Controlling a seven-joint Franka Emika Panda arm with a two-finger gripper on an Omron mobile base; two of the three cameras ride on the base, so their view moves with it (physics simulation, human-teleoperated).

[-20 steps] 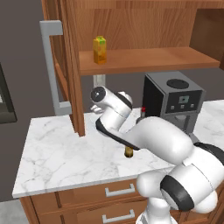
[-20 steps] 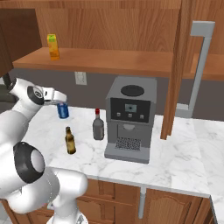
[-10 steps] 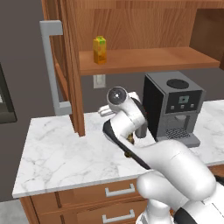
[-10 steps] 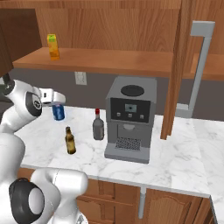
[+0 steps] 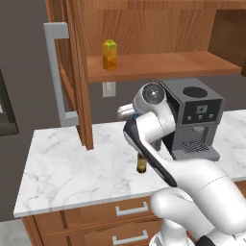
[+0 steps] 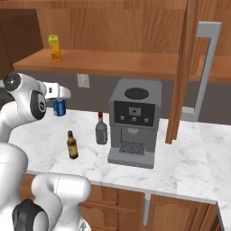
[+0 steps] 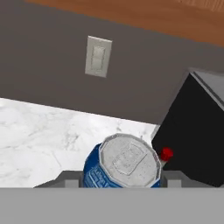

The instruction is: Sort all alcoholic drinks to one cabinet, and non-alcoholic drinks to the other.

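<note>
Marble counter (image 6: pixel 180 158) open at left; jaws grip blue can (image 6: pixel 59 107) aloft, below shelf (image 6: pixel 113 65).

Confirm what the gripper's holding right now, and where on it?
The gripper holds the blue soda can by its sides near the top, lifted off the counter.

A grey coffee machine (image 6: pixel 133 122) is standing on the white marble counter (image 6: pixel 180 167), close to the back wall. A white wall outlet (image 7: pixel 98 56) is sitting on the grey wall just above the counter and under the wooden shelf (image 6: pixel 113 65). An open wooden cabinet door (image 5: pixel 72 72) with a long grey handle (image 5: pixel 58 72) is hanging to one side of the shelf, and wooden drawers (image 5: pixel 96 218) with metal pulls are running along below the counter.
</note>
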